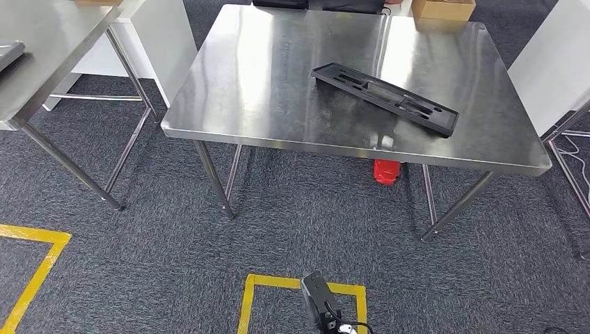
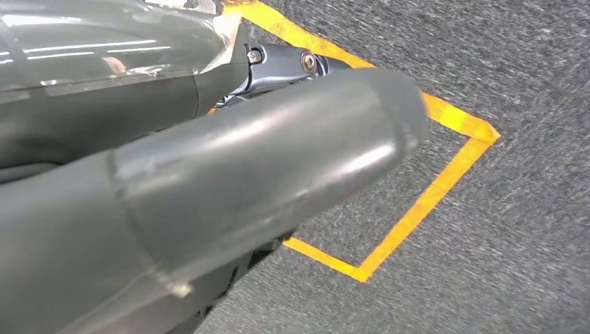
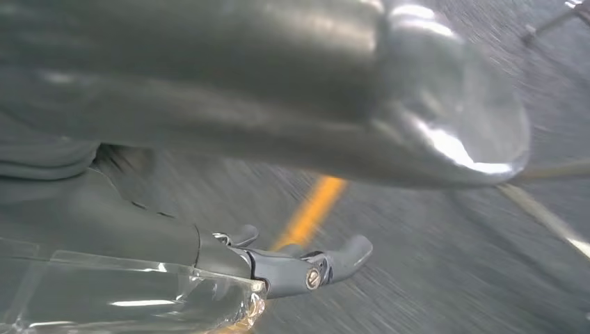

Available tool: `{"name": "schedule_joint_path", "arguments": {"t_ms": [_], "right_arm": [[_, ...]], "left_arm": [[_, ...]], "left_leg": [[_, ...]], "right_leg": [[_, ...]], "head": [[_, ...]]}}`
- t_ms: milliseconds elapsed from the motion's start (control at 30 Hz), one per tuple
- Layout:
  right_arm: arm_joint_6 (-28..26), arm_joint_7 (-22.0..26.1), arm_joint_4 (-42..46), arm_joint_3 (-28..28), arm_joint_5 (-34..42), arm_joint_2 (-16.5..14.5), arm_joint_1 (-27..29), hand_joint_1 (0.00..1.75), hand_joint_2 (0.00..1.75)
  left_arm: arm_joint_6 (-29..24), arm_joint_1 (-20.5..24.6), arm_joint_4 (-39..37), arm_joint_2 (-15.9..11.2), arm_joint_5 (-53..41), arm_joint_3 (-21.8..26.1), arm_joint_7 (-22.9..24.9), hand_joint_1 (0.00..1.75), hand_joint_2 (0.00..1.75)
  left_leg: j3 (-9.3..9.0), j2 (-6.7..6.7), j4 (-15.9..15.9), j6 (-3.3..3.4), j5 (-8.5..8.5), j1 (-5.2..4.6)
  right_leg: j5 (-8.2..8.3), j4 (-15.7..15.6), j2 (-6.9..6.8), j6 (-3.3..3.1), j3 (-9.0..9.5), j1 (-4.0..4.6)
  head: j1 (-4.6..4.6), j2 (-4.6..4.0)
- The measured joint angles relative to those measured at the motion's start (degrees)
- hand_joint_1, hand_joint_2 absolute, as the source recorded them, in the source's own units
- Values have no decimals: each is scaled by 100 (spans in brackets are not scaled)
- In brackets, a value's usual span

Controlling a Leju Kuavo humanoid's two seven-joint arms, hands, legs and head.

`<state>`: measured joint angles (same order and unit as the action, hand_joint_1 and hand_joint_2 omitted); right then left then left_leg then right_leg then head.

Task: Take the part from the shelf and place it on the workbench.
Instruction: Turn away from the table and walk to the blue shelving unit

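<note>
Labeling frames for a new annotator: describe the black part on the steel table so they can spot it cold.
Find the large stainless steel workbench in the middle of the head view. On its right half lies the black part, a long flat tray-like piece set diagonally, with recessed cutouts along its length. It is the only dark thing on the shiny top; the cardboard box at the far edge is tan.

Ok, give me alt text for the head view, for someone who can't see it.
A long black plastic tray-like part lies diagonally on a shiny stainless steel workbench standing on dark grey carpet. Yellow floor tape marks squares in the foreground, and a small red object sits under the bench.
</note>
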<state>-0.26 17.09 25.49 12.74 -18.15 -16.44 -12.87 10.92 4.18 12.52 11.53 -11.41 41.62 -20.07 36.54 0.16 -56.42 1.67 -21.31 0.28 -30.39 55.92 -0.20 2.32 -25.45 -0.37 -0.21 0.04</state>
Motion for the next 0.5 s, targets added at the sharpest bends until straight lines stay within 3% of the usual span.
{"name": "schedule_joint_path", "arguments": {"t_ms": [67,100,133,167,233,267,300,333,367,433,500], "right_arm": [[222,-319,-253,-140,92,-4,26,0,0],[291,-499,-371,-182,61,-14,46,0,0],[359,-693,-467,-198,-12,-31,69,0,0],[436,-857,-554,-202,-107,-55,94,0,0],[665,-1039,-689,-176,-331,-110,146,0,0],[771,-1062,-742,-152,-413,-134,174,0,0],[878,-1082,-793,-129,-451,-160,195,0,0],[982,-1115,-834,-114,-415,-180,205,0,0],[1095,-1161,-869,-111,-334,-196,208,0,0],[1303,-1281,-916,-153,-90,-215,200,0,0],[1424,-1371,-947,-236,117,-223,184,0,0]], "left_arm": [[-11,-4,0,1,-58,7,5,0,0],[-21,-8,0,1,-95,9,4,0,0],[-30,-13,0,1,-129,11,2,0,0],[-37,-19,0,1,-154,14,-5,0,0],[-54,-20,0,2,-210,20,-33,0,0],[-61,-20,0,2,-238,21,-43,0,0],[-61,-19,0,3,-265,22,-49,0,0],[-47,-20,0,4,-283,22,-55,0,0],[-32,-19,0,5,-307,22,-61,0,0],[-28,-9,0,5,-386,16,-46,0,0],[-18,7,0,4,-444,8,-15,0,0]], "left_leg": [[21,0,5,-58,88,-3],[46,-8,-11,-88,77,7],[89,-15,-87,-118,-41,19],[152,-23,-252,-149,-256,31],[321,-27,-927,-198,-870,46],[390,-28,-1313,-218,-1084,48],[413,-27,-1606,-231,-1178,50],[343,-27,-1701,-237,-1138,54],[169,-26,-1580,-235,-1011,61],[-419,-35,-836,-206,-797,73],[-847,-56,-186,-163,-809,57]], "right_leg": [[-19,-146,4,-76,15,19],[20,-136,-5,-123,-31,-4],[71,-129,-14,-190,-66,-25],[131,-130,-25,-257,-109,-45],[250,-116,-37,-335,-218,-34],[301,-101,-45,-342,-289,-20],[347,-78,-53,-340,-367,-11],[381,-45,-60,-330,-447,-6],[411,-7,-63,-320,-523,-5],[454,72,-63,-283,-642,1],[513,110,-68,-215,-697,15]], "head": [[-11,0],[-12,0],[-20,0],[-33,0],[-51,0],[-52,0],[-50,0],[-51,0],[-52,0],[-54,0],[-48,0]]}}
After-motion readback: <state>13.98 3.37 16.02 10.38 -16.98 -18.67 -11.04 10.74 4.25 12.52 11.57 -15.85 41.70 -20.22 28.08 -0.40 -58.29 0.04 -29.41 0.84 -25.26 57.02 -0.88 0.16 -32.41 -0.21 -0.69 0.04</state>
